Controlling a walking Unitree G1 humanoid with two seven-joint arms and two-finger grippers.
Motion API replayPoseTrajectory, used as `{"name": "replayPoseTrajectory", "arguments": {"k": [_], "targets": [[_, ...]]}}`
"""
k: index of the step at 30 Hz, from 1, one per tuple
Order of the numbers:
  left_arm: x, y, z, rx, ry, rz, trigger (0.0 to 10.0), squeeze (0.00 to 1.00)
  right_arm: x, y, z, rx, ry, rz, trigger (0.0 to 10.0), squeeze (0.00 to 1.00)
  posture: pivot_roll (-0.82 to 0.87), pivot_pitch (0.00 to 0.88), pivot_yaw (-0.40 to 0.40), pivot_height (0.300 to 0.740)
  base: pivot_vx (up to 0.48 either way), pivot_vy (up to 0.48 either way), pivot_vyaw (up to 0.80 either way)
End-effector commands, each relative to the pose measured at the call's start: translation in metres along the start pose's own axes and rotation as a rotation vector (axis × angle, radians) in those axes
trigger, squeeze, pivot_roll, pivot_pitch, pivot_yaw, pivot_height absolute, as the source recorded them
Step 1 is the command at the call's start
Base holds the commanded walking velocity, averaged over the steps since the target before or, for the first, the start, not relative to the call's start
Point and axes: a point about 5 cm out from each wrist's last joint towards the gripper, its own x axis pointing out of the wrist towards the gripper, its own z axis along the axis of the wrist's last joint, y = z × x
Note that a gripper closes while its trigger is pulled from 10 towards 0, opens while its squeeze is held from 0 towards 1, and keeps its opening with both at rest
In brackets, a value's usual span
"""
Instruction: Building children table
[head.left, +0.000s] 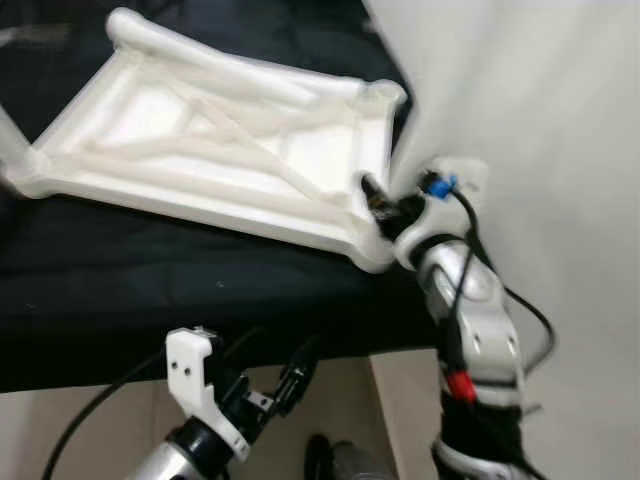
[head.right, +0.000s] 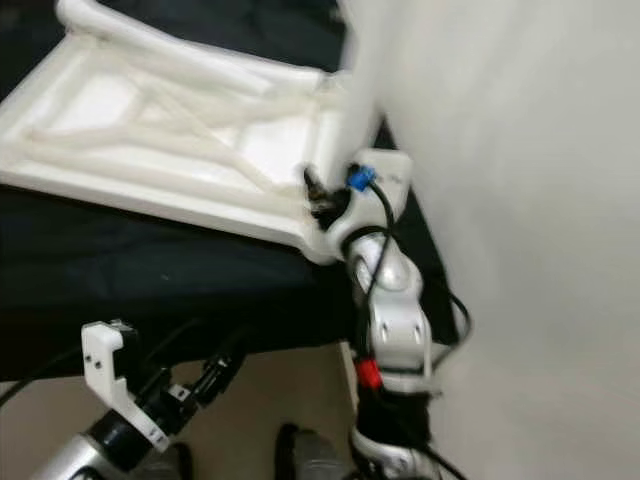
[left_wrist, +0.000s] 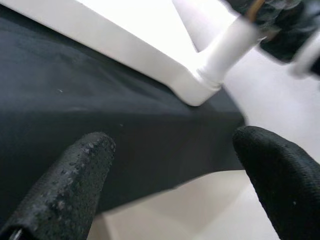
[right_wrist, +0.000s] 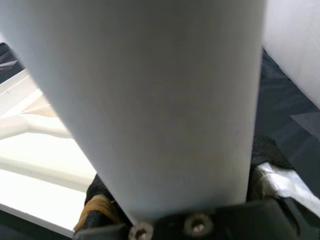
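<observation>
Currently, head views: white tabletop (head.left: 215, 150) lies upside down, ribs up, on a black cloth (head.left: 150, 290). R gripper (head.left: 385, 210) holds a white leg (head.left: 420, 80) upright at the near right corner socket. L gripper (head.left: 285, 375) hangs low by the cloth edge, apart from the tabletop.

L wrist view: fingers (left_wrist: 70, 185) wide apart, nothing between; corner and leg ahead.

R wrist view: leg clamped in fingers.

Step, likely: seating the leg. Next: press straight down, keep vertical.
</observation>
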Motion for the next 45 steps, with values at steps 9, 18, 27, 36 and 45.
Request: {"name": "replayPoseTrajectory", "arguments": {"k": [9,18,27,36,45], "targets": [[0.009,0.002,-0.003,0.004,-0.017,-0.015,10.0,0.0,0.009,0.058,-0.015,0.199,0.148,0.367,10.0,0.0,0.02,0.127,-0.145,0.74,0.0,0.0,0.0],[-0.01,-0.017,0.005,-0.01,-0.015,-0.035,10.0,0.0,0.004,-0.003,0.002,0.131,-0.032,0.871,10.0,1.0,0.08,0.242,-0.112,0.74,0.0,0.0,0.0],[-0.029,-0.033,0.015,-0.024,-0.011,-0.044,10.0,0.0,0.03,-0.047,0.036,-0.016,-0.072,1.003,10.0,0.7,0.12,0.327,-0.087,0.74,0.0,0.0,0.0],[-0.032,-0.036,0.016,-0.027,0.0,-0.037,10.0,0.0,0.034,-0.043,0.047,0.018,-0.127,1.1,0.0,0.0,0.11,0.321,-0.093,0.74,0.0,0.0,0.0],[-0.018,-0.022,0.009,-0.021,-0.007,-0.033,10.0,0.0,0.007,-0.029,-0.008,0.038,0.115,0.358,0.0,0.0,0.04,0.224,-0.154,0.74,0.0,0.0,0.0]]}}
